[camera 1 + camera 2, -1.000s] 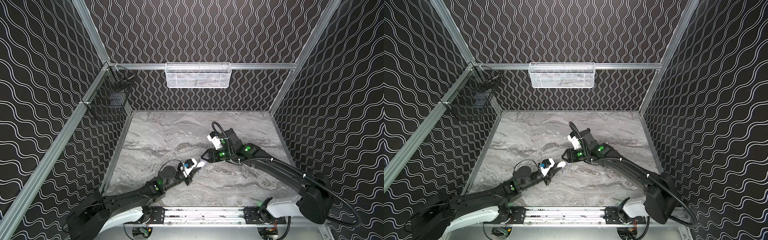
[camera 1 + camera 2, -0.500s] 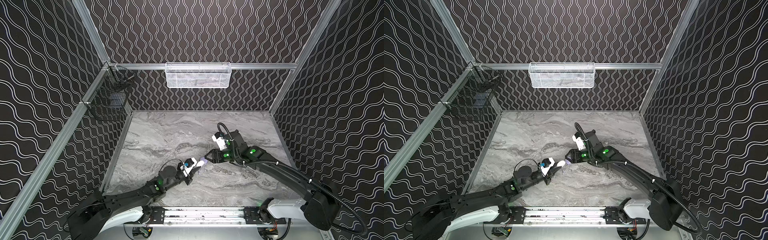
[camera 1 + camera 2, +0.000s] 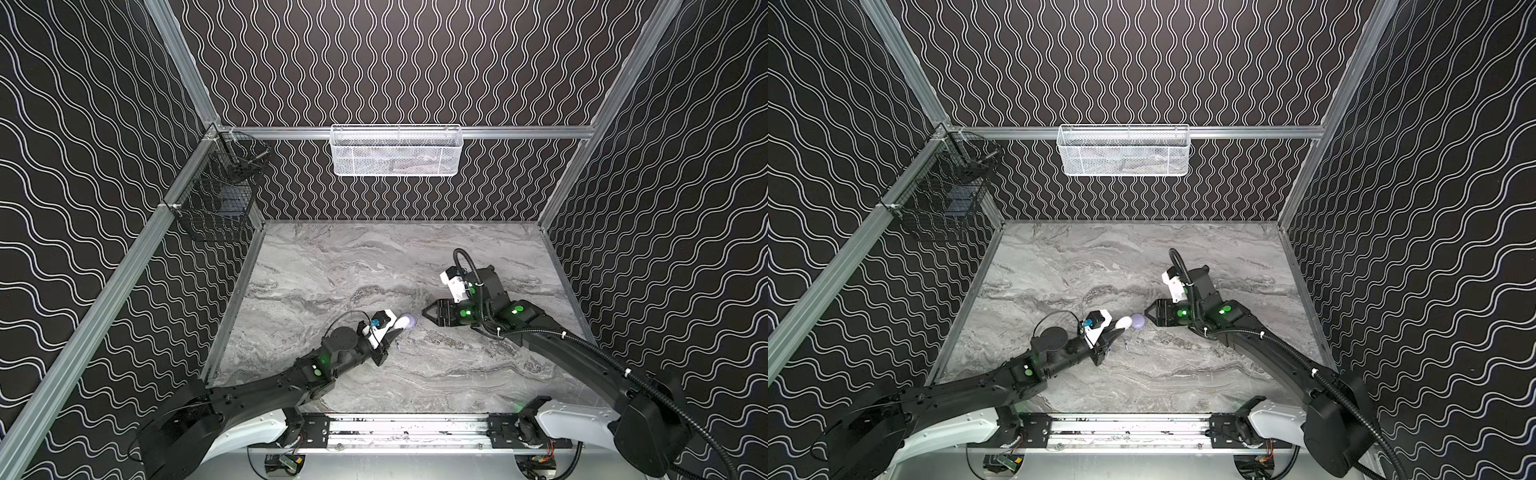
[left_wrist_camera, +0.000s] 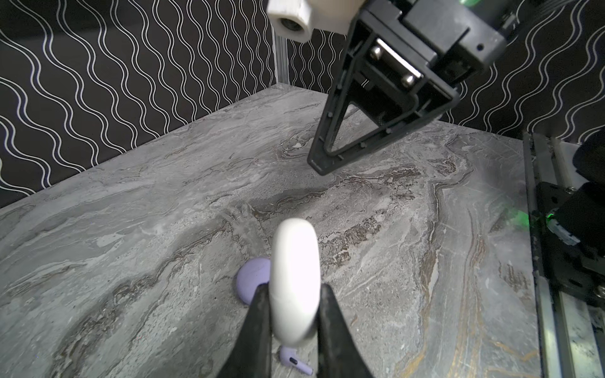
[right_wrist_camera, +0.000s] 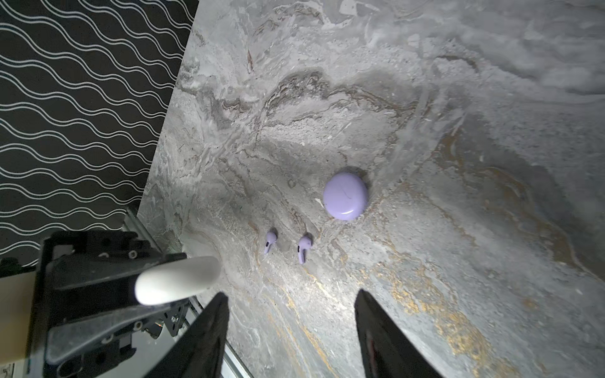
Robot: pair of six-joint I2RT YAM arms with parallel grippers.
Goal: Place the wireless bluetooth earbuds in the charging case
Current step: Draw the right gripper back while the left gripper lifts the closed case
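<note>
Plainly, the marble tabletop (image 3: 332, 266) carries little. The left gripper (image 4: 294, 294) is clamped across the flat faces of a white case (image 4: 294, 248), holding it edge-up. The right gripper (image 5: 291, 294) hangs empty with jaws apart. Beyond it a closed lavender case (image 5: 345, 196) lies flat on the tabletop. Just beside that case lie a lavender earbud (image 5: 270, 243) and a second earbud (image 5: 304, 248), close together but apart. No white earbuds show. Both earbuds look light, hard and glossy, and would likely skid or squirt from a pinch. Taking the stem just under the round head, with a gentle close, seems best.
</note>
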